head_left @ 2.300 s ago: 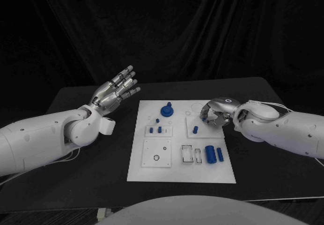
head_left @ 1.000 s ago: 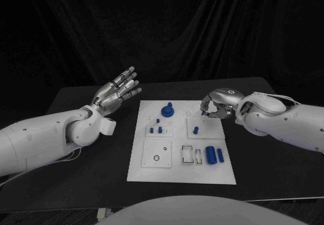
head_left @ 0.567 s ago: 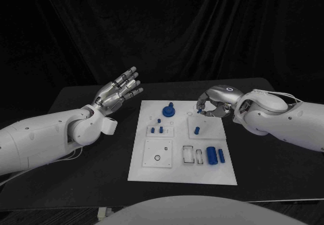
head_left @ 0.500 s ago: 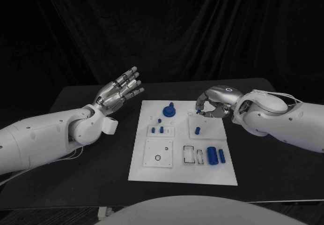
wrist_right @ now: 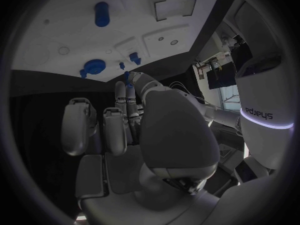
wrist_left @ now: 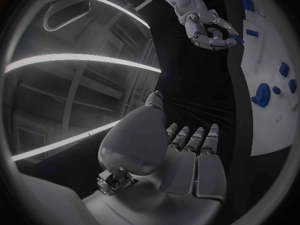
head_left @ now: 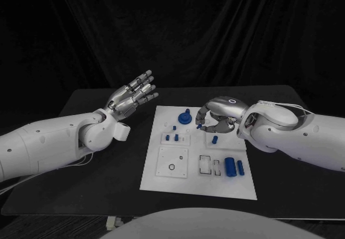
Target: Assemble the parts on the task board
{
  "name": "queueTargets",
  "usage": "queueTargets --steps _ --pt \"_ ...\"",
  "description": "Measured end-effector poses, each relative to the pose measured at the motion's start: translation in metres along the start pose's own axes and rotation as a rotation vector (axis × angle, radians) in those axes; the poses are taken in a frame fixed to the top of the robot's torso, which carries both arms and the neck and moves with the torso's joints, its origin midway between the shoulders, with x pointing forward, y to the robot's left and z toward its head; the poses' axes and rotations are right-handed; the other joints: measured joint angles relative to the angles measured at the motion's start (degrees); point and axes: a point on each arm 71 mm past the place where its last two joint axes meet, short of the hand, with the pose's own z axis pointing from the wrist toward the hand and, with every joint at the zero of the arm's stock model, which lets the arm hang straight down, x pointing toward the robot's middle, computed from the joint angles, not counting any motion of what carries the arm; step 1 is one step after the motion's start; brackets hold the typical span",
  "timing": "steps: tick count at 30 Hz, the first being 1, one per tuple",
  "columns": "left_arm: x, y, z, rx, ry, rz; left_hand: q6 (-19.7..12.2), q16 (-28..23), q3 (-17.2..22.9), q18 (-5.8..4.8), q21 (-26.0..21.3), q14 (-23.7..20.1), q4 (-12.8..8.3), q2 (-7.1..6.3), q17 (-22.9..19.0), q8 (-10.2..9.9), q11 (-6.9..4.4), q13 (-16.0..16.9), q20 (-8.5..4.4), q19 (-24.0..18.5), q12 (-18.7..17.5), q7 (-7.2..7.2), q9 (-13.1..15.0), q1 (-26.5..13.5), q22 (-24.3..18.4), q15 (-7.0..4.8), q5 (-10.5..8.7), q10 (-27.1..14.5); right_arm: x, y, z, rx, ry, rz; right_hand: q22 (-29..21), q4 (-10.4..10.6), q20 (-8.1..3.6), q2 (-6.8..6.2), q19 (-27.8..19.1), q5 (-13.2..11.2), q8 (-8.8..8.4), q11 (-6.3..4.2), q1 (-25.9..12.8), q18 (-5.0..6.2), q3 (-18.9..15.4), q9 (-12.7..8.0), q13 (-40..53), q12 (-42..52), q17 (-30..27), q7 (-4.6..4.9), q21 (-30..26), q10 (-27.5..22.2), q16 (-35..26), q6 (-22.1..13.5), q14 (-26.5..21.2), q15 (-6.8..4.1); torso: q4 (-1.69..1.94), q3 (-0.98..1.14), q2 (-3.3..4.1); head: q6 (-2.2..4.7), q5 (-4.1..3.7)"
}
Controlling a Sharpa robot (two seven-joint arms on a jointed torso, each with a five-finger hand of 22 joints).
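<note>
Off board's left edge, left hand: hovering, fingers spreading wide, holding nothing.
Board, far edge, right hand: pinching a peg.
Peg: looking small, light, rigid, probably slick; gripping its sides suits.

Black table with white task board at its middle

Matt white task board, glossy blue plastic parts, matt black table, shiny metallic right hand
</note>
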Motion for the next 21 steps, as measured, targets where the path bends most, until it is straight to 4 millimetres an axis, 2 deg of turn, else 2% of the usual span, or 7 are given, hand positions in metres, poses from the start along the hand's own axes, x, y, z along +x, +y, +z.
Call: queueTargets --steps 3,4,8,14,16,19,21 --pt "0.000 0.000 0.000 -0.001 0.002 0.002 0.0 0.0 0.0 -0.15 0.0 0.0 0.0 0.11 0.0 0.0 0.00 0.0 0.00 0.0 0.1 0.00 0.0 0.1 0.0 0.00 0.00 0.0 0.004 0.010 0.006 -0.022 0.018 0.008 0.0 0.1 0.00 0.00 0.0 0.0 0.00 0.00 0.0 0.00 0.3 0.0 -0.1 -0.3 0.0 0.25 -0.3 0.0 0.0 -0.3 0.0 0.00 0.02 0.00 0.03 0.00 0.56" --pt "0.000 0.000 0.000 -0.001 0.003 0.003 0.1 0.0 0.0 -0.94 0.0 0.0 0.0 0.11 0.0 0.0 0.00 0.0 0.00 0.0 0.2 0.06 0.1 0.1 0.0 0.00 0.00 0.0 0.006 0.012 0.008 -0.028 0.024 0.011 0.0 0.1 0.00 0.00 0.0 0.0 -0.01 0.00 0.0 0.00 0.4 0.0 -0.1 -0.3 0.0 0.31 -0.4 0.0 0.0 -0.3 0.0 0.00 0.03 0.00 0.03 0.00 0.73" --pt "0.002 0.000 0.000 -0.002 0.008 0.009 0.4 0.0 -0.3 -0.94 0.0 -0.3 0.3 0.11 0.0 0.2 0.00 0.0 0.00 0.0 0.2 0.41 0.1 0.1 -0.2 -0.35 -0.57 0.0 0.015 0.023 0.014 -0.050 0.055 0.026 0.0 0.1 0.00 0.01 0.0 0.0 -0.12 0.00 0.0 0.00 0.4 0.3 -0.2 -0.3 0.0 0.31 -0.6 0.0 -0.3 -0.3 0.0 0.00 0.04 0.00 0.04 0.00 1.21" --pt "0.003 0.000 -0.001 -0.004 0.009 0.031 0.8 -1.1 -1.2 -0.93 0.0 -0.9 0.4 0.49 -0.4 0.2 0.00 0.0 -0.03 0.0 0.2 0.82 0.1 -1.3 -1.2 -3.57 -1.64 0.0 0.029 0.036 0.020 -0.074 0.096 0.041 0.0 0.1 0.00 0.03 0.0 0.0 -0.17 0.00 -0.1 0.00 0.4 0.3 -0.2 -0.3 0.0 0.49 -0.6 0.0 -0.3 -0.5 0.0 0.00 0.04 0.00 0.04 0.00 1.61" --pt "0.003 0.000 -0.001 -0.004 0.008 0.043 1.3 -1.1 -1.5 -0.93 0.0 -1.0 0.4 0.49 -0.4 0.2 -0.70 0.0 -0.48 -0.4 0.2 1.28 0.2 -1.3 -1.6 -4.82 -1.64 0.0 0.034 0.040 0.022 -0.082 0.110 0.042 0.0 0.1 0.00 0.14 0.0 0.0 -0.18 0.00 -0.2 0.00 0.4 0.3 -0.3 -0.6 0.0 0.47 -0.8 0.0 -0.5 -0.6 0.0 0.00 0.03 -0.01 0.04 0.00 1.86" --pt "0.004 0.000 -0.001 -0.005 0.004 0.058 1.9 -1.1 -1.5 -0.92 0.0 -0.9 0.4 0.49 -0.4 0.2 -2.16 0.0 -0.94 -0.5 0.2 1.94 0.3 -1.3 -1.8 -5.66 -1.64 -0.1 0.040 0.044 0.024 -0.091 0.126 0.038 0.0 0.1 0.00 0.25 0.0 0.0 -0.25 0.00 -0.3 0.00 0.4 0.3 -0.3 -0.6 0.0 0.52 -0.8 0.0 -0.5 -0.7 0.0 0.00 0.01 -0.01 0.03 0.00 2.19" --pt "0.005 0.000 -0.001 -0.005 0.002 0.066 1.9 -1.1 -1.5 -0.92 0.0 -0.9 0.4 0.49 -0.5 0.2 -2.17 0.0 -0.94 -0.5 0.2 1.95 0.3 -1.3 -1.8 -5.66 -1.64 -0.1 0.045 0.045 0.026 -0.093 0.137 0.033 0.0 0.1 -0.20 0.25 -0.2 0.0 -0.30 0.00 -0.3 0.01 0.4 0.3 -0.3 -0.6 0.0 0.52 -0.8 0.0 -0.5 -0.7 0.0 0.01 0.01 -0.01 0.03 0.00 2.45"
